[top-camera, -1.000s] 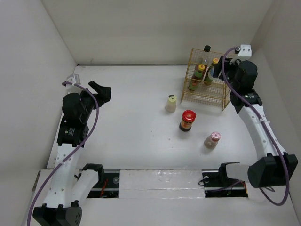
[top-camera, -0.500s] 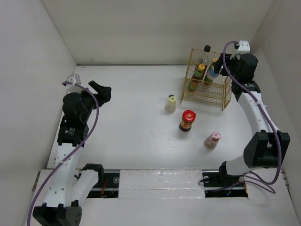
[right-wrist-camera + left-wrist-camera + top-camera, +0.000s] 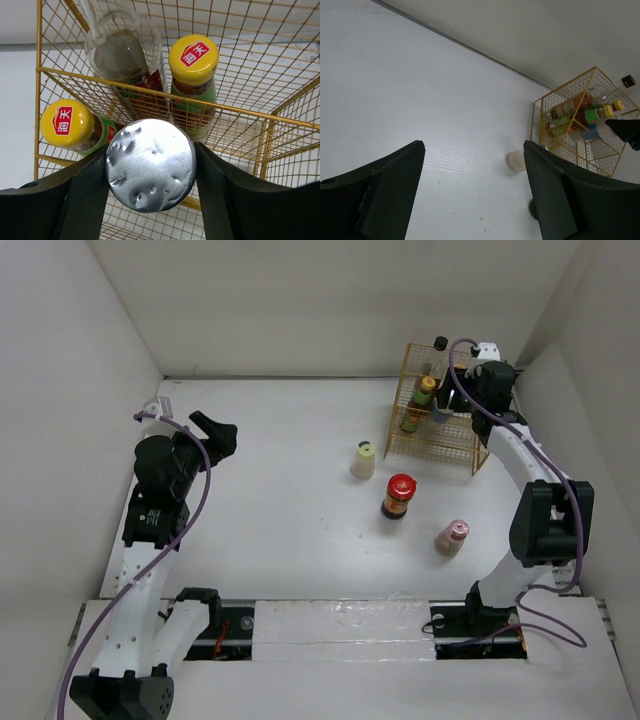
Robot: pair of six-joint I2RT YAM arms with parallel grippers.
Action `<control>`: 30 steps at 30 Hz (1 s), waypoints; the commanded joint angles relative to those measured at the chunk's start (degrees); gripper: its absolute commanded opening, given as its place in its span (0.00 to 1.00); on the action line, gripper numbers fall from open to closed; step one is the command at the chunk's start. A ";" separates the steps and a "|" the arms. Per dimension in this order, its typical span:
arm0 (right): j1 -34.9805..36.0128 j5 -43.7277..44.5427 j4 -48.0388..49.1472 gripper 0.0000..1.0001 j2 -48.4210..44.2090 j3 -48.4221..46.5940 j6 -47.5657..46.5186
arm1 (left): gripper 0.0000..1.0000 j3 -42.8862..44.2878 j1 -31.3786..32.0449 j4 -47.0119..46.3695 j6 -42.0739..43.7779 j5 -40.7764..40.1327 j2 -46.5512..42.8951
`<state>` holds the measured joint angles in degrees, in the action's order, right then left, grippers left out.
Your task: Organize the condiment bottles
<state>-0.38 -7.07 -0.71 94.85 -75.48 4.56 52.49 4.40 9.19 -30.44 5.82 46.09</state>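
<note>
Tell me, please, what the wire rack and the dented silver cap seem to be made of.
Rack: thin metal wire, probably, with a yellow coating; the grid of slim straight rods suggests it. Silver cap: looks like thin metal or foil, matte grey, with small dents that catch light.

Whole table (image 3: 290,510) seen from above by top external camera. Left wrist view aimed low across table, yellow wire rack (image 3: 572,131) far off. Right wrist view held close above rack. Rack shared by all.
</note>
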 commanded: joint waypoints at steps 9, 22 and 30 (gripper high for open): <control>3.02 5.05 5.63 0.51 1.57 -0.37 0.28 | 0.76 -0.11 -0.19 -2.51 0.90 0.85 -0.21; 2.49 7.16 2.91 0.80 -4.31 0.24 1.95 | 0.76 -0.11 -0.19 -2.51 0.90 0.85 -0.21; 6.26 9.62 4.13 0.30 -21.95 11.39 4.67 | 0.76 -0.11 -0.19 -3.03 0.90 1.38 -0.21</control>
<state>2.94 1.32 0.75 80.23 -67.79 7.62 52.49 4.40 9.17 -30.44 6.04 46.09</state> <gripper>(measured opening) 0.351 0.757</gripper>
